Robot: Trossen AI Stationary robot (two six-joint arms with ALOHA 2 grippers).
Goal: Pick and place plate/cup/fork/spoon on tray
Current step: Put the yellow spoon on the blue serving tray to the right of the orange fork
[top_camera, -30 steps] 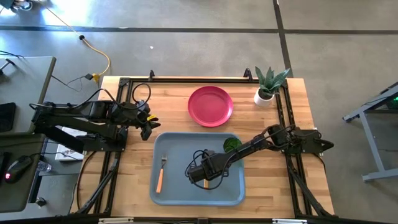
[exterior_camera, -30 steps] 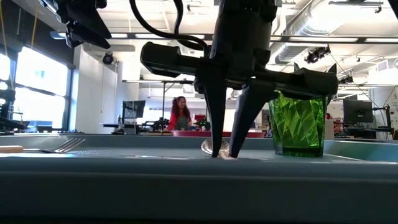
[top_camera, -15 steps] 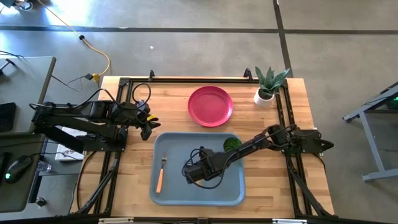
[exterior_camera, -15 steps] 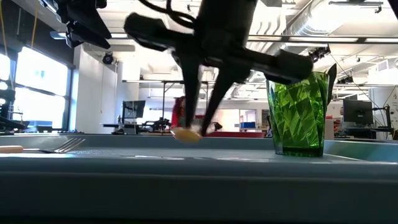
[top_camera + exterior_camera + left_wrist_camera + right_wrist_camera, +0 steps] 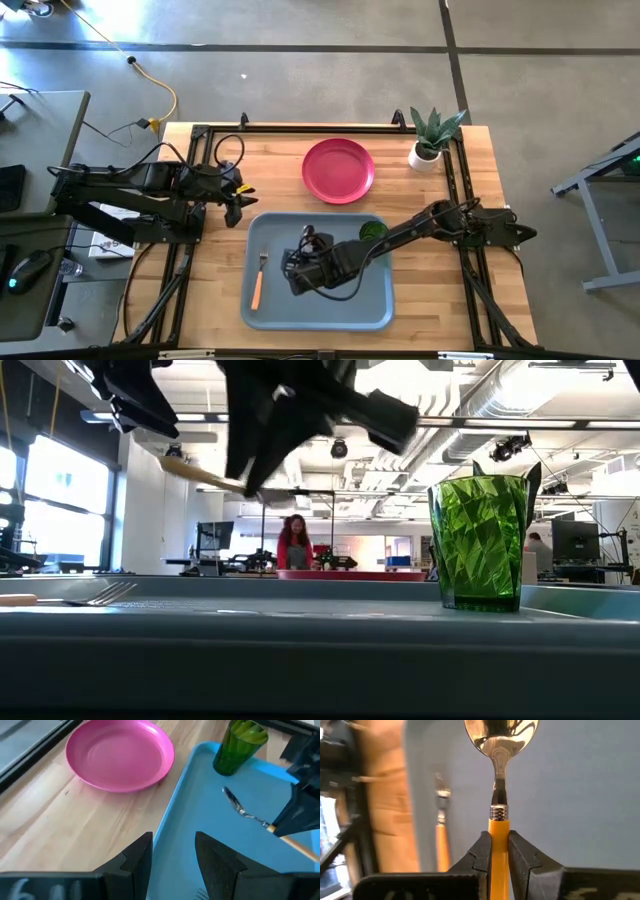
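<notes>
The grey-blue tray (image 5: 370,300) lies on the table's near middle. On it lies the fork (image 5: 258,280) at its left, and the green cup (image 5: 373,232) stands upright at its far right corner. The pink plate (image 5: 338,170) rests flat on the wood beyond the tray. My right gripper (image 5: 298,272) hovers over the tray's middle, shut on the spoon (image 5: 500,750). My left gripper (image 5: 172,862) stands open off the tray's far left corner, with nothing between its fingers. My right gripper pinches the spoon's orange handle (image 5: 498,832) between its two fingers, just behind the metal collar. The fingers slant down from the table's right. The silver bowl (image 5: 231,797) sticks out ahead of the fingertips. The spoon is lifted clear of the tray and tilted.
A white pot with a green plant (image 5: 430,140) stands at the table's far right corner. Black rails (image 5: 455,190) frame the table top. A person (image 5: 290,540) is in the room far behind the table.
My right gripper has risen from the tray floor and gone a little toward the table's left edge, tipping and turning as it went, still shut on the spoon. The spoon, whose bowl lay on the tray, now hangs clear above it.
</notes>
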